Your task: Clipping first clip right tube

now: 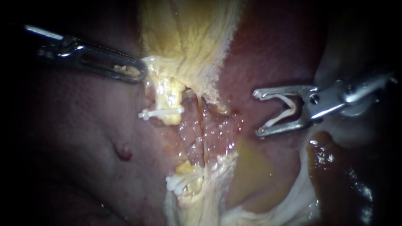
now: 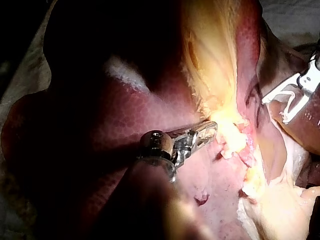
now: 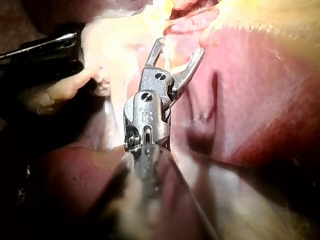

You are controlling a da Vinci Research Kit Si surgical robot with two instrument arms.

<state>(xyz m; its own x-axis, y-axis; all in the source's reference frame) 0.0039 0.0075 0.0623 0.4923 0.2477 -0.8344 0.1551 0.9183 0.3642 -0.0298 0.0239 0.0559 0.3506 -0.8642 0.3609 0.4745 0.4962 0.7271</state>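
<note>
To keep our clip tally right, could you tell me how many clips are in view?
3. An upper clip crosses the yellow tube; a lower clip sits below it, perhaps hiding another; a loaded clip rests in the right instrument's jaws.

Our left instrument (image 1: pixel 140 72) has its jaws closed on the pale edge of the gallbladder (image 1: pixel 188 37), while our right instrument (image 1: pixel 256 114) hangs over the liver (image 1: pixel 268 54), its spread jaws both touching the open clip (image 1: pixel 284 111) seated between them. That clip is well apart from the thin right tube (image 1: pixel 204 134); a white clip (image 1: pixel 161 113) crosses the left tube (image 1: pixel 167 94) beside it.
</note>
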